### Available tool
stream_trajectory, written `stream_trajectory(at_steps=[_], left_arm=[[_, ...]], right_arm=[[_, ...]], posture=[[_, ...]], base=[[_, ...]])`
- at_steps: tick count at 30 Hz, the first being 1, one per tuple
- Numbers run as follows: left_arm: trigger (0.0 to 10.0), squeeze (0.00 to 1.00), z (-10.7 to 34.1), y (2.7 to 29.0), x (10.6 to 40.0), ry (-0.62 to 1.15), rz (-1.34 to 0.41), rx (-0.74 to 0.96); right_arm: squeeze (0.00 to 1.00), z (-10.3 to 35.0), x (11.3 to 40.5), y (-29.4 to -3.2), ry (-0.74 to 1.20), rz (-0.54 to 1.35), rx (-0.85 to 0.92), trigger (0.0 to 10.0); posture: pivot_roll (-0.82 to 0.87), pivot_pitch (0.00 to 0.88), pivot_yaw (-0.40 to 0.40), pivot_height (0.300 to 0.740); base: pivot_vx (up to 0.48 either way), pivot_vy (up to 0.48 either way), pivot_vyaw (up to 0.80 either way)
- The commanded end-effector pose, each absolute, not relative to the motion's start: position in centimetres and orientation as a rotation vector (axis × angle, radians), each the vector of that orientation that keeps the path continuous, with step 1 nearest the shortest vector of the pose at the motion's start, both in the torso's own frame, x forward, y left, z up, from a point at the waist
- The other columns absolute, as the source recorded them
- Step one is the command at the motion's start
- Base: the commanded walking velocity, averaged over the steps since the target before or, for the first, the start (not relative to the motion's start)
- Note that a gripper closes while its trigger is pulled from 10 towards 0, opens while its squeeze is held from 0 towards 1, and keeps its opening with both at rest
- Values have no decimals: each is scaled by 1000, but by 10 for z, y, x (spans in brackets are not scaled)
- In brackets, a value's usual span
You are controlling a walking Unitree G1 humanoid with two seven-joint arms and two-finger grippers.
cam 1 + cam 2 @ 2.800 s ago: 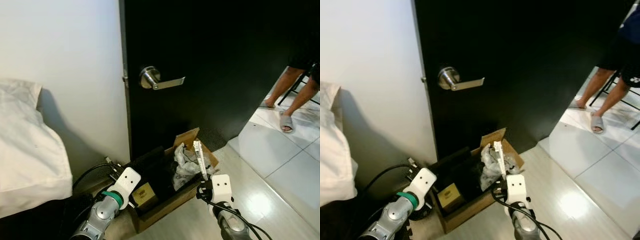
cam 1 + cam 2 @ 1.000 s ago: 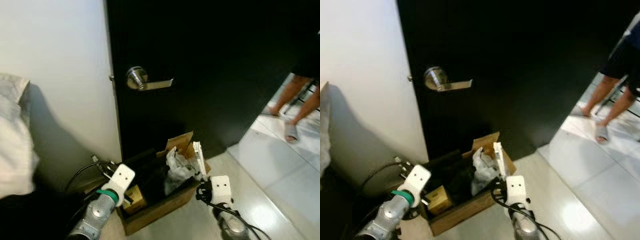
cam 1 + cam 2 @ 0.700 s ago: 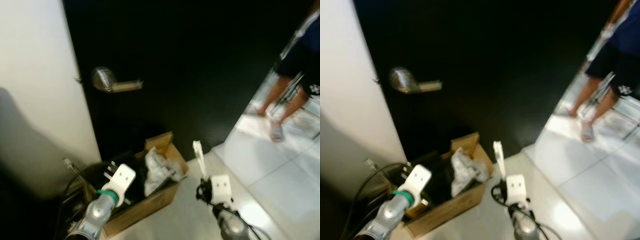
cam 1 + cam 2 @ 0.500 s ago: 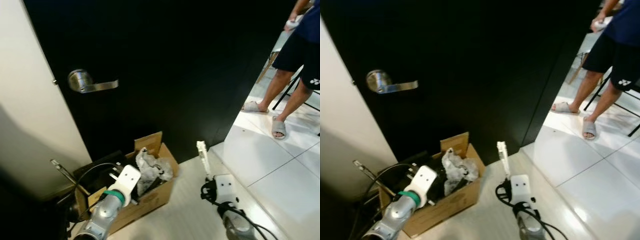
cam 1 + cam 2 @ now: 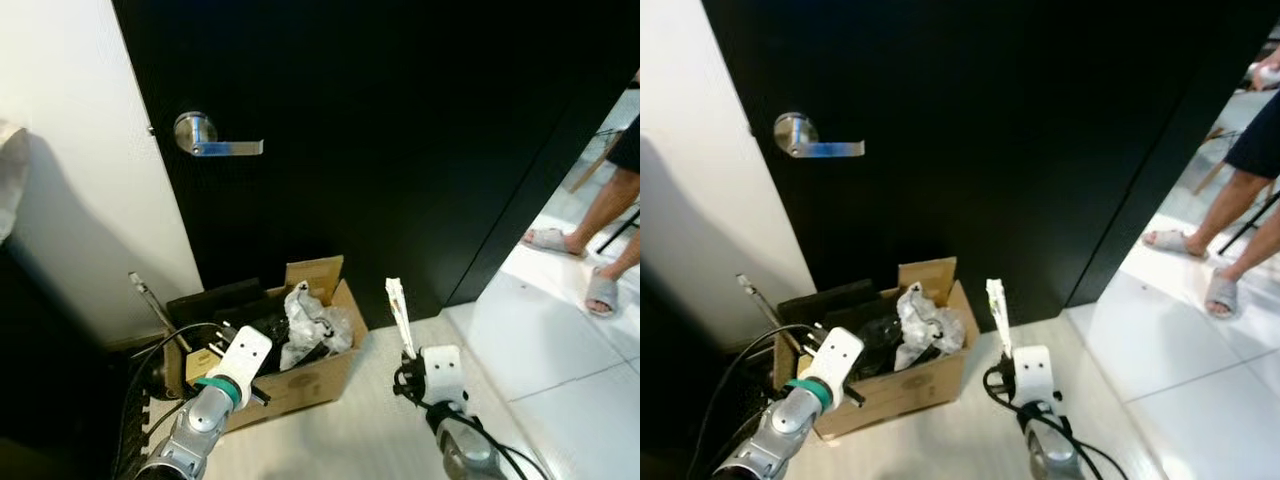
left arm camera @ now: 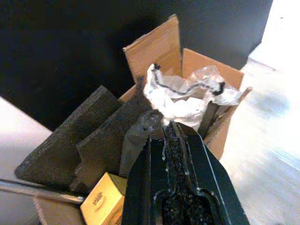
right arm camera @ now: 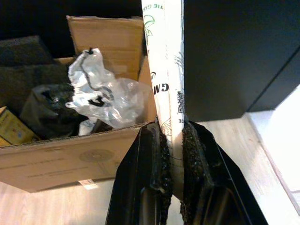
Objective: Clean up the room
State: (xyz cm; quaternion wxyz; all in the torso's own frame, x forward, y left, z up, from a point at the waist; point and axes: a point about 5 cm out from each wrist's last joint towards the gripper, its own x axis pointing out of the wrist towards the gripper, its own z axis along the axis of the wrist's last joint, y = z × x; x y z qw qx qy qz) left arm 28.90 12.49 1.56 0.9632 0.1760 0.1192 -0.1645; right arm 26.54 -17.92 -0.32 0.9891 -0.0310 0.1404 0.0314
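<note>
An open cardboard box [image 5: 300, 383] stands on the floor against the black door. It holds a crumpled clear plastic bag [image 5: 312, 322], dark foam pieces [image 6: 93, 140] and a small yellow box [image 6: 99, 205]. My right gripper [image 7: 172, 137] is shut on a long white printed packet [image 7: 164, 56], held upright just right of the box's corner. My left gripper [image 6: 172, 136] is shut with nothing in it, low in front of the box and pointing at the bag.
The black door [image 5: 400, 150] with a lever handle [image 5: 215, 142] rises behind the box, with a white wall [image 5: 90, 200] to its left. Cables [image 5: 150, 350] and a thin rod lie left of the box. A person's legs in slippers [image 5: 600, 290] stand on white tiles at right.
The whole view has swung and pulled back as I moved. The packet, earlier over the box's right edge, now stands beside the box. Both grippers have moved too.
</note>
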Motion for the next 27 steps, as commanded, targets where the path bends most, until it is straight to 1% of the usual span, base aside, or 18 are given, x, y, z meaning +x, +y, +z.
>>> stream_trajectory(at_steps=[1,15,18,24,27], left_arm=[[10000,0,12,124,287,263,-331,352],[10000,0,14,123,288,244,-341,365],[10000,0,15,123,289,243,-340,376],[10000,0,15,122,289,240,-342,369],[10000,0,16,122,290,240,-337,367]], right_arm=[[0,-8,260,-181,306,52,-54,10000],[0,-8,260,-181,303,47,-53,10000],[0,-8,260,-180,303,63,-82,10000],[0,-8,261,-180,302,60,-86,10000],[0,-6,262,-181,292,52,-69,10000]], posture=[[-67,30,31,726],[-70,30,35,726],[-70,30,35,726],[-71,26,33,726],[-72,19,32,726]], base=[[0,0,0],[0,0,0],[302,0,0],[447,0,779],[480,0,0]])
